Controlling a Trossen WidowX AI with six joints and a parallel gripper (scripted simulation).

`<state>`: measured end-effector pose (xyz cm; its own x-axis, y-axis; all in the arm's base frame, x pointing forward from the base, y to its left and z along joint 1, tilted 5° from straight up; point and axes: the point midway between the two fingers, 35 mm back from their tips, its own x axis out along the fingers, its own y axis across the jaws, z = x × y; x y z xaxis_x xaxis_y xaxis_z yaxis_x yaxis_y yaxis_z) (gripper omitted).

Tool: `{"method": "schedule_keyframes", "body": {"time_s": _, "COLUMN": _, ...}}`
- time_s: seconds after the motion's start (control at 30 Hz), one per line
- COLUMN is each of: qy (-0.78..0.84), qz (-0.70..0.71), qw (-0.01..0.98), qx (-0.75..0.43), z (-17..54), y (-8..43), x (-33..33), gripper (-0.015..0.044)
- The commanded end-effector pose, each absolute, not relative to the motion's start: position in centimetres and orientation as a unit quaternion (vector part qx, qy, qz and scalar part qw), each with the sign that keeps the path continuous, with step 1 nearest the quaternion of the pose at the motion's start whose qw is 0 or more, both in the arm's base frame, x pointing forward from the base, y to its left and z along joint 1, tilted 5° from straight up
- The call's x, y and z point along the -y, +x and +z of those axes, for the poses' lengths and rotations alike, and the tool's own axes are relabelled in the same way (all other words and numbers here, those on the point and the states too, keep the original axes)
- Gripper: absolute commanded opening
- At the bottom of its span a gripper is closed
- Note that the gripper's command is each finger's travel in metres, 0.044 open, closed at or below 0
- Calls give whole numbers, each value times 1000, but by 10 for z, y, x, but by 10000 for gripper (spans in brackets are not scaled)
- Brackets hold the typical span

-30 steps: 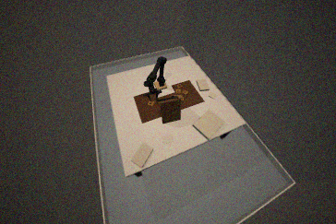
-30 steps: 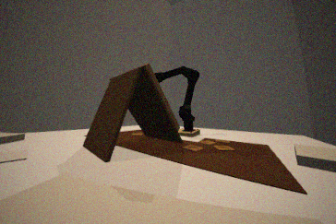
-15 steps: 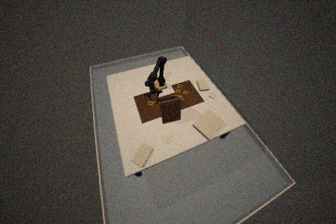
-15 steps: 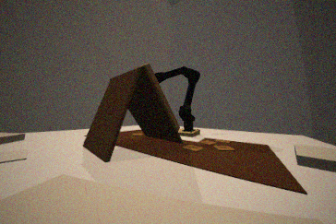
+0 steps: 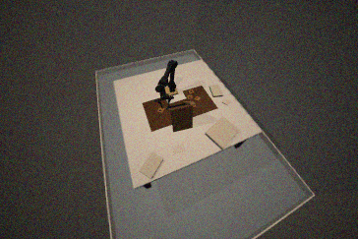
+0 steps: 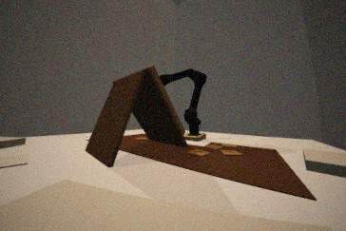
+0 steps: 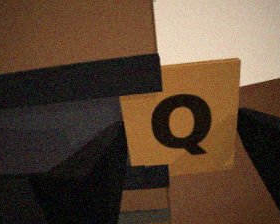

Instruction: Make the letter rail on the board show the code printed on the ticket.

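Observation:
An orange tile with a black Q [image 7: 181, 145] stands out between the fingers in the wrist view. My gripper [image 7: 180, 123] [image 5: 165, 103] is shut on it. Dark bars of what looks like the letter rail [image 7: 76, 79] cross the tile's upper left corner and lower left edge; how far the tile sits in the rail I cannot tell. The brown board [image 5: 154, 123] [image 6: 271, 172] carries loose tiles: one tile [image 5: 160, 110] [image 6: 142, 138] on one side, several on the other, including one tile [image 5: 198, 98] and another tile [image 6: 230, 152]. Their letters are too small to read. The ticket's code is not readable.
A tall brown folded stand [image 5: 182, 118] [image 6: 102, 125] leans tent-like over the board, close to the gripper. Pale flat blocks lie on the counter: a large block [image 5: 222, 133], one block [image 5: 151, 164] and a smaller block [image 5: 216, 90].

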<state>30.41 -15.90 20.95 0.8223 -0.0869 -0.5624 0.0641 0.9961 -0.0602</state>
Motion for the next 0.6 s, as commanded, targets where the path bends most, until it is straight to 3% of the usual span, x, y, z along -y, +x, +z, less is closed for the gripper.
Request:
{"method": "schedule_keyframes", "body": {"time_s": 0.0, "qy": -17, "qz": -41, "qw": 954, "qx": -297, "z": 208, "y": 304, "x": 157, "gripper": 0}}
{"method": "schedule_keyframes", "body": {"time_s": 0.57, "qy": -16, "qz": -41, "qw": 954, "qx": -297, "z": 207, "y": 305, "x": 148, "gripper": 0}}
